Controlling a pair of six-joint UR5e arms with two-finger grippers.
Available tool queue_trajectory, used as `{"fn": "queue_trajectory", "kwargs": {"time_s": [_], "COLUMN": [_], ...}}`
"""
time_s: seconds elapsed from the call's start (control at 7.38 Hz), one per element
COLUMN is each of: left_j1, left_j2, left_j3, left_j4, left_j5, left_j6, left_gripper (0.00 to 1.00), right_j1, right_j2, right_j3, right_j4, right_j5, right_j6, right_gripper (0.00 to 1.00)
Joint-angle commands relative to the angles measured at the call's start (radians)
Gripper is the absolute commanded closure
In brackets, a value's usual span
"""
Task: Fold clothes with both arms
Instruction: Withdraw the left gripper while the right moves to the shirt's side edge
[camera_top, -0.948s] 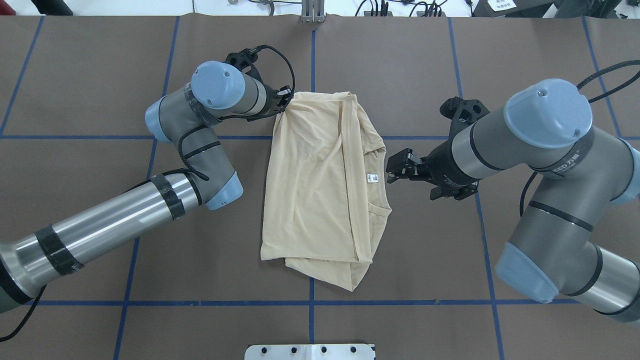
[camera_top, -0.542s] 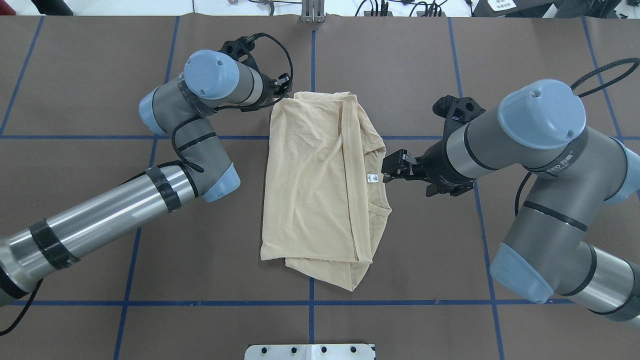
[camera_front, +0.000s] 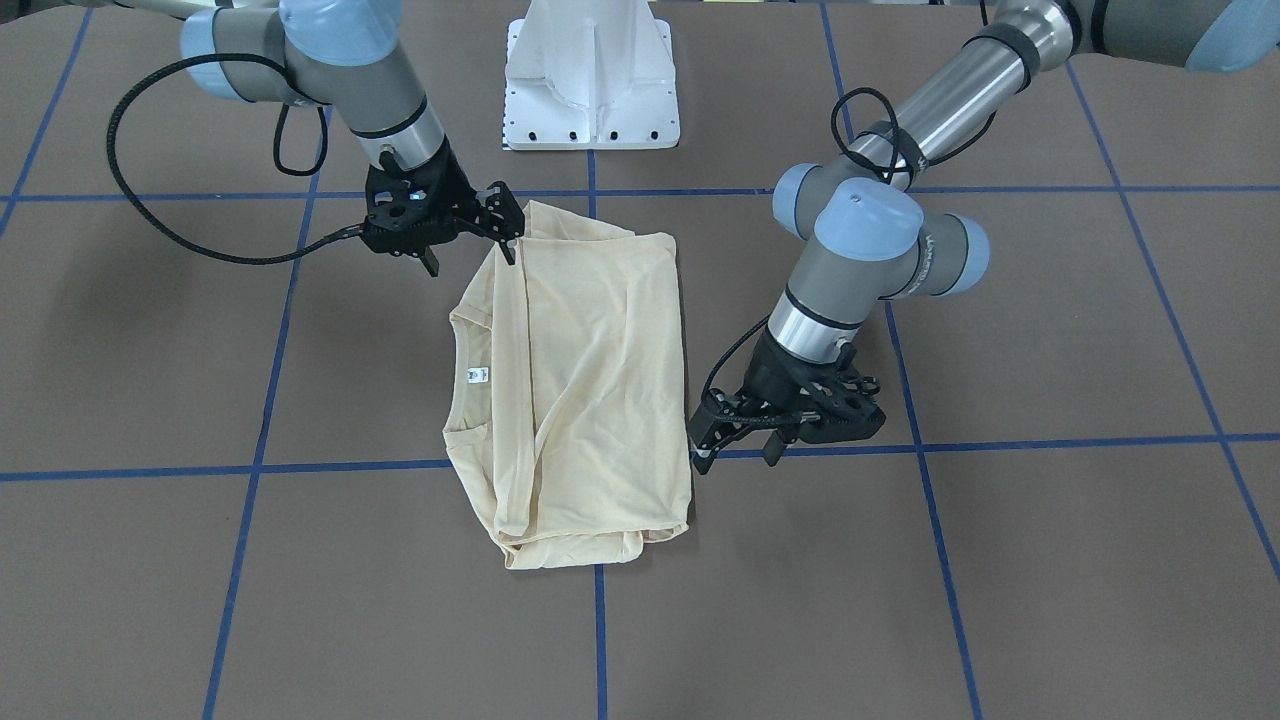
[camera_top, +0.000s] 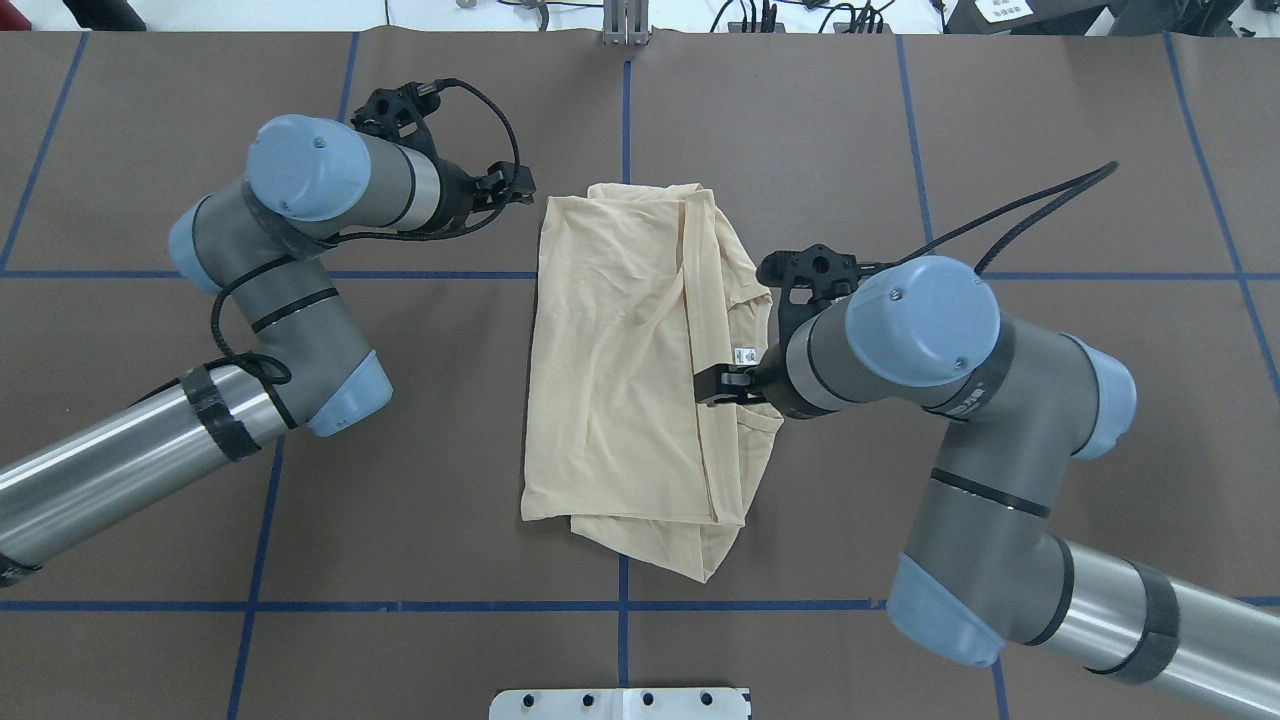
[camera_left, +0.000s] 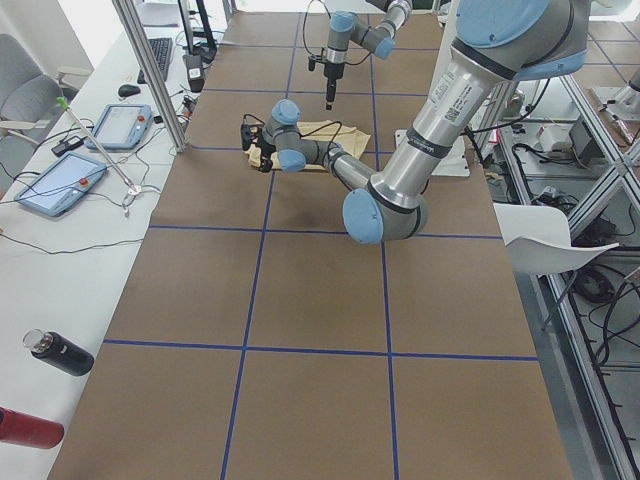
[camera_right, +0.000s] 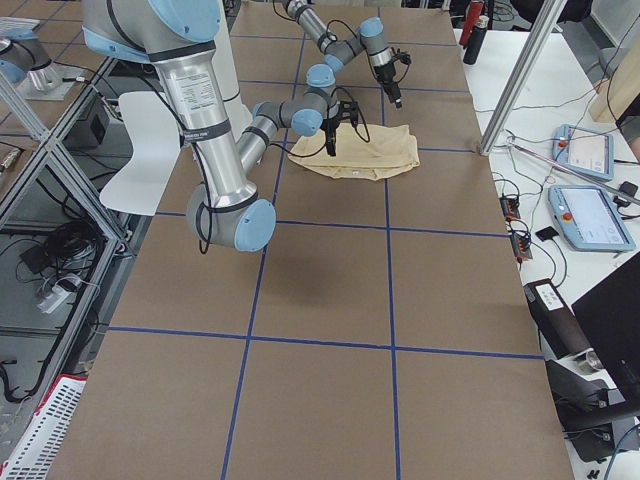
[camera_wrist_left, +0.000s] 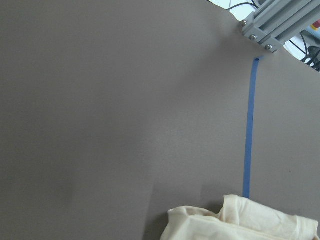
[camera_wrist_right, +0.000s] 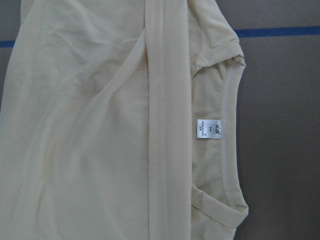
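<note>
T-shirt (camera_wrist_right: 100, 125); white neck label (camera_wrist_right: 208, 129), print too small to read

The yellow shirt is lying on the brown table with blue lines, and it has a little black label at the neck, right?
Not quite. The little label at the neck of the yellow shirt is white, not black; the right wrist view shows it close up. The shirt does lie on the brown table with blue lines.
</note>
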Motion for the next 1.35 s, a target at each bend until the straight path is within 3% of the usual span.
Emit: {"fn": "queue_trajectory", "kwargs": {"time_s": [0.0,0.14,0.68,1.22], "left_j1": [-0.004,-0.007,-0.008,-0.004], "left_j2": [0.095,0.123,0.124,0.126], "left_j3": [-0.199,-0.262,-0.271,-0.257], "left_j4": [0.136,0.171,0.175,0.173], "left_j5": [-0.007,-0.012,-0.012,-0.012], "left_j6": [0.065,0.072,0.072,0.072], "left_gripper": [0.0,0.0,0.0,0.0], "right_j1": [-0.065,-0.08,-0.12,-0.122], "right_j2": [0.068,0.068,0.085,0.082], "right_j3": [-0.076,-0.101,-0.164,-0.147], "right_j4": [-0.061,-0.062,-0.085,-0.181], "right_j5": [-0.115,-0.143,-0.148,-0.136], "right_j6": [-0.083,-0.146,-0.166,-0.169], "right_gripper": [0.0,0.0,0.03,0.24]}}
